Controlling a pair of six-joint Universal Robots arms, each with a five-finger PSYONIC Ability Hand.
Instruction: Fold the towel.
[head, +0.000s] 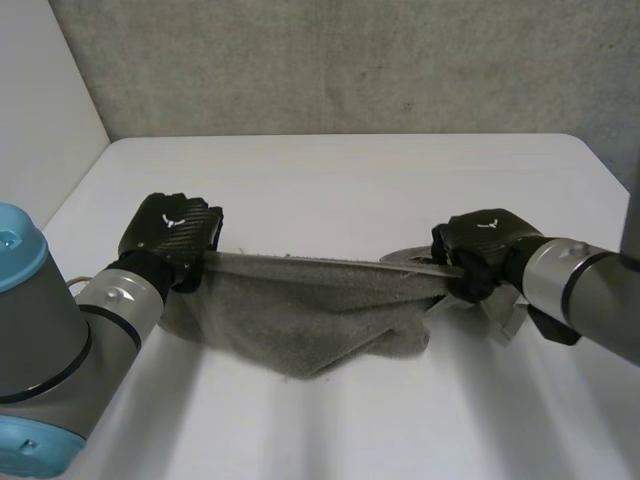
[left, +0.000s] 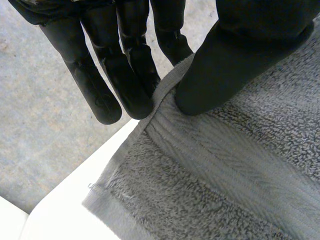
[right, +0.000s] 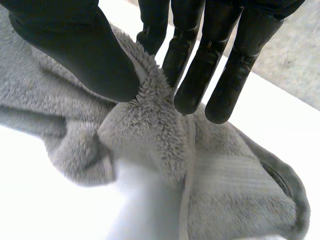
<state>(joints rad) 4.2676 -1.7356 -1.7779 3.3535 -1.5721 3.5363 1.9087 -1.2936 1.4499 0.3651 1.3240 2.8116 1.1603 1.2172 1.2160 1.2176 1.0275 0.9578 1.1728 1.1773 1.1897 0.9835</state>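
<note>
The grey towel (head: 320, 325) hangs taut above the table (head: 350, 175), its middle sagging onto it; the left robot hand (head: 172, 238) and right robot hand (head: 485, 250) each pinch one end of its upper edge. Best to keep that edge level and lay both ends down together.

We saw a grey terry-cloth towel (head: 320, 325), its pile fuzzy beside a flat woven band (left: 235, 167). The black left hand (head: 172, 232) and right hand (head: 482, 240) looked matt and smooth-fingered, the white bench (head: 350, 185) smooth, the grey wall (head: 350, 60) rough.
</note>
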